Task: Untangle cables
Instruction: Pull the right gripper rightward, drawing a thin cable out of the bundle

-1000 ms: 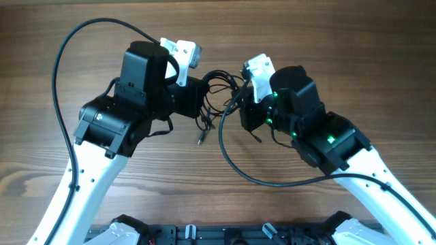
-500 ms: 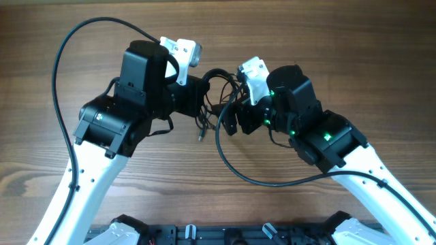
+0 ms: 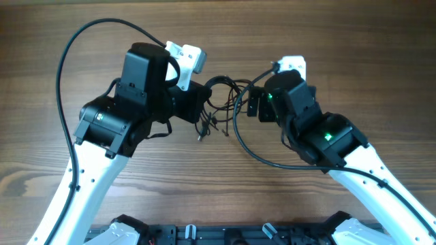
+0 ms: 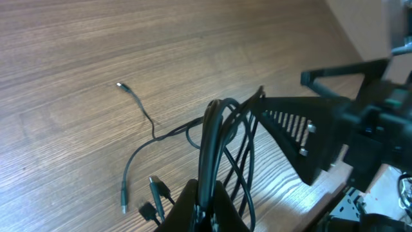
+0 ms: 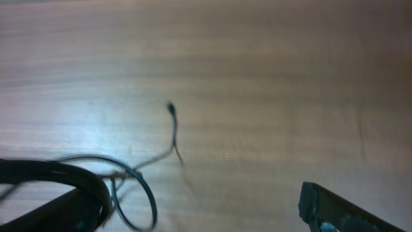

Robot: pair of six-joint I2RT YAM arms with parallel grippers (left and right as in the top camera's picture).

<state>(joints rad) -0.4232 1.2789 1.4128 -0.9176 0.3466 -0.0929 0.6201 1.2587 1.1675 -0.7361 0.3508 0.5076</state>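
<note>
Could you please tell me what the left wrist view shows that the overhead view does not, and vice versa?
Left wrist only: the spot where the left gripper pinches the cables, with the strands running down between its fingers. Overhead only: both whole arms, the thick black arm cables and the white wrist cameras. Both: the tangled bundle, the wooden table and the right gripper close beside the bundle.

Brown wood-grain table [image 3: 327, 41] fills bkgd, w/ soft glare in right wrist view.
</note>
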